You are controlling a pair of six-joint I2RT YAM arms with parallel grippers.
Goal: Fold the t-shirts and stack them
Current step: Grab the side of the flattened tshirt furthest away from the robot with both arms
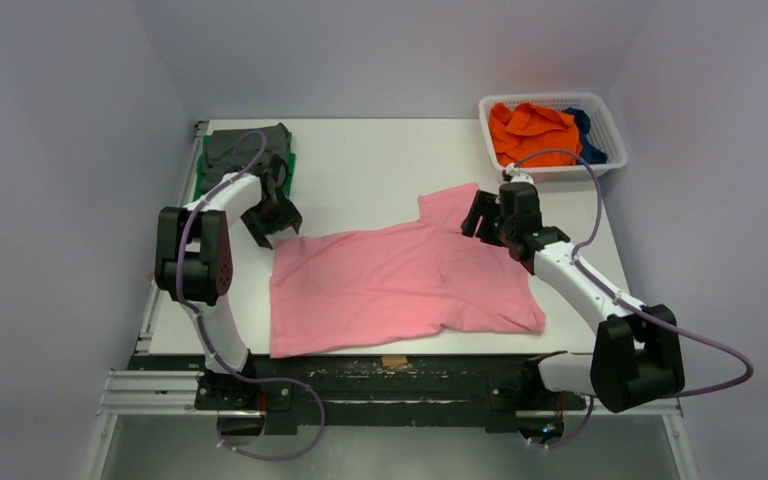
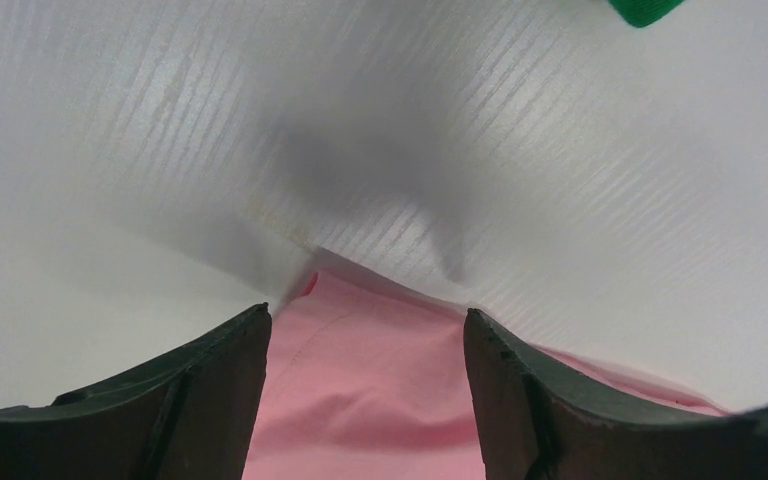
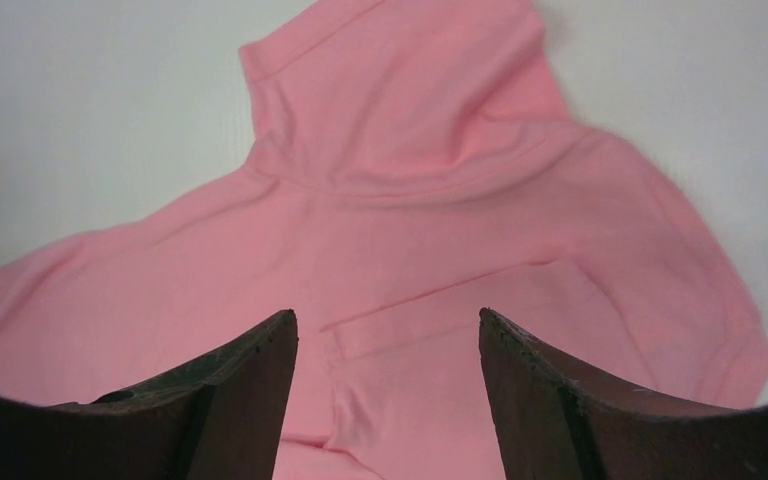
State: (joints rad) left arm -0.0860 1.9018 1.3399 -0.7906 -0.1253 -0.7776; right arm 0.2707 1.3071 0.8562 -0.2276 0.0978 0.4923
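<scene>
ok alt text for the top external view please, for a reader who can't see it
A pink t-shirt lies spread on a white table, the left gripper and right gripper open over its far edge. A folded grey shirt sits on a green shirt far left; a white basket far right holds an orange shirt and a dark blue shirt.

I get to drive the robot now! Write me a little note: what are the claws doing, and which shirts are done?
Left claw: open, holding nothing, at the far-left corner of the pink t-shirt.
Right claw: open, holding nothing, above that shirt's right side.
Done: the grey t-shirt lies folded on the green t-shirt at the table's far-left corner.
Left: fold and stack the pink one, which lies spread out, then the orange t-shirt and dark blue t-shirt in the white basket.
</scene>
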